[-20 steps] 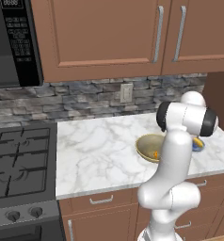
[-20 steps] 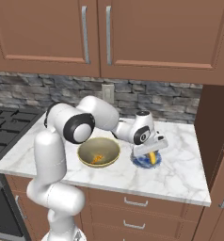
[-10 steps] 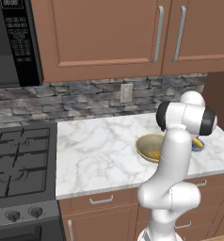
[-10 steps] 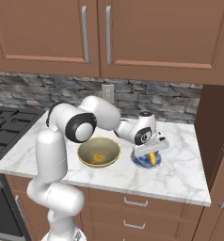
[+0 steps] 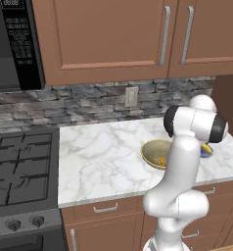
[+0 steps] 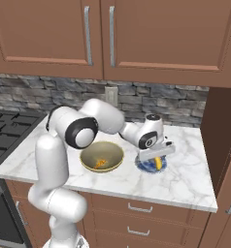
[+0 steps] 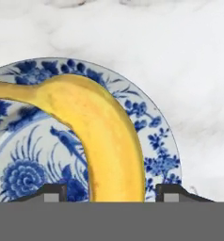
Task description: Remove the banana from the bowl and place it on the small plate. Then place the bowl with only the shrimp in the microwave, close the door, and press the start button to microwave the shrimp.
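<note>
Curved yellow banana (image 7: 109, 141) lies on the blue-patterned small plate (image 7: 151, 141); shrimp (image 6: 101, 163) sits in the bowl (image 6: 102, 157).

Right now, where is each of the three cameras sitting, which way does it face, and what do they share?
Left base view: behind the arm on its left, facing forward and down over the marble counter; the arm rises at lower right, partly hiding the bowl.
Right base view: behind on the right; the arm rises at lower left, its gripper over the small plate.
Hand view: on the hand, looking down at the banana between open fingertips.
All three show the counter; both base views share the bowl and shrimp.
</note>
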{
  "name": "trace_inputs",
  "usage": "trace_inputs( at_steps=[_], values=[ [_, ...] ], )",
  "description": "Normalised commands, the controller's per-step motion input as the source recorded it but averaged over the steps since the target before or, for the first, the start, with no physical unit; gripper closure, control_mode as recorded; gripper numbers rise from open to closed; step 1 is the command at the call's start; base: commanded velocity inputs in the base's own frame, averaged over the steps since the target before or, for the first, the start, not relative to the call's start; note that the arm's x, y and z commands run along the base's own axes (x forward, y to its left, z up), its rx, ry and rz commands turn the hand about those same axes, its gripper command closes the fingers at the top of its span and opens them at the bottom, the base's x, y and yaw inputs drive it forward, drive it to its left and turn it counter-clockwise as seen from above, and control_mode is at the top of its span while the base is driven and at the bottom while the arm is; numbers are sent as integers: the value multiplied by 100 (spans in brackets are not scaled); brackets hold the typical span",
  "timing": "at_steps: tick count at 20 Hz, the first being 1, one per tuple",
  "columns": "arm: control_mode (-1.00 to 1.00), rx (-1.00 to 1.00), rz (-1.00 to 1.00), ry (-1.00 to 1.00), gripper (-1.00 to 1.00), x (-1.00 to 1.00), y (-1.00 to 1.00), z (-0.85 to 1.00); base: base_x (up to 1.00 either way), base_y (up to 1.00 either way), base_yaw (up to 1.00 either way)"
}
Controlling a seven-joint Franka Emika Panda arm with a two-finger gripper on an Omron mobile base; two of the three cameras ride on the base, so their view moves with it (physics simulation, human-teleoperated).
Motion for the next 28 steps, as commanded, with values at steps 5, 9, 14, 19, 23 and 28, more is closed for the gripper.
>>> trace_inputs(
  at_steps=[5,9,14,19,23,28],
  values=[
    [-100,0,0,-10,-100,-14,12,20,0,0,0],
    [-100,-2,0,-18,-100,-6,15,48,0,0,0],
    [-100,-3,0,-22,-100,-32,23,73,0,0,0],
    [-100,3,-8,-9,-100,-59,49,64,0,0,0],
    [-100,10,-12,0,-100,-50,55,77,0,0,0],
    [-100,11,-9,3,-100,-62,31,56,0,0,0]
  ],
)
